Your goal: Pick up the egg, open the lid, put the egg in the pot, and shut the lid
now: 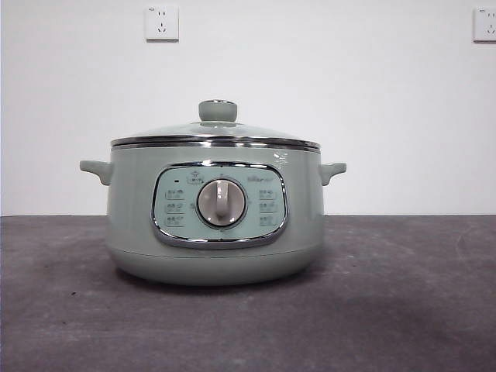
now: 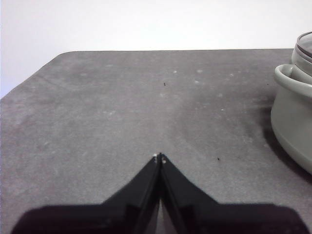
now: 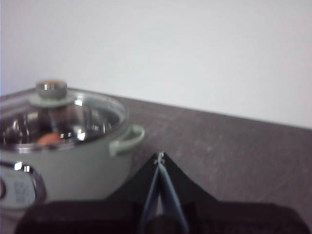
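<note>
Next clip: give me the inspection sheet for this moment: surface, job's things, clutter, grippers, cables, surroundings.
Surface: dark grey table, scuffed, with a few small specks.
Pot: sage-green pot upright mid-table, dial panel facing the front camera.
Lid: glass lid seated on the pot's rim, knob up.
Egg: an orange shape shows through the glass in the right wrist view, apparently the egg inside the pot; blurred.
Clutter: nothing seen.
Grippers: left gripper over bare table beside the pot, jaws shut, empty; right gripper on the pot's other side, jaws shut, empty.
Cables: nothing seen.
Surroundings: white wall with two sockets.
</note>
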